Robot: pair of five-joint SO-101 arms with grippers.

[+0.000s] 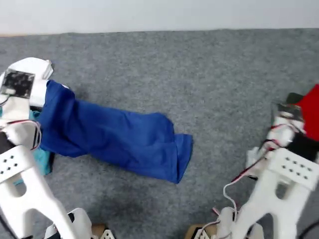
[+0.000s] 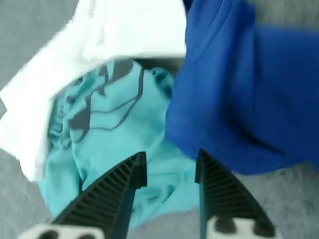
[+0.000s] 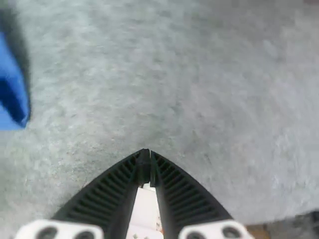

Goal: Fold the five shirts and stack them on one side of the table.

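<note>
Left jaws released above the teal shirt (image 2: 109, 134), beside the blue shirt (image 1: 114, 137); right jaws clenched, empty, over the worktop (image 1: 224, 89). Probable risk: closing here snags both shirts together.

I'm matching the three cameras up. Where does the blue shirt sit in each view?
High view: blue shirt lies across the grey table, left of centre.
Left wrist view: blue shirt beside the teal shirt, just past the left gripper, jaws open.
Right wrist view: the blue shirt's corner at the picture's edge.
Shared landmark: the grey table.
</note>
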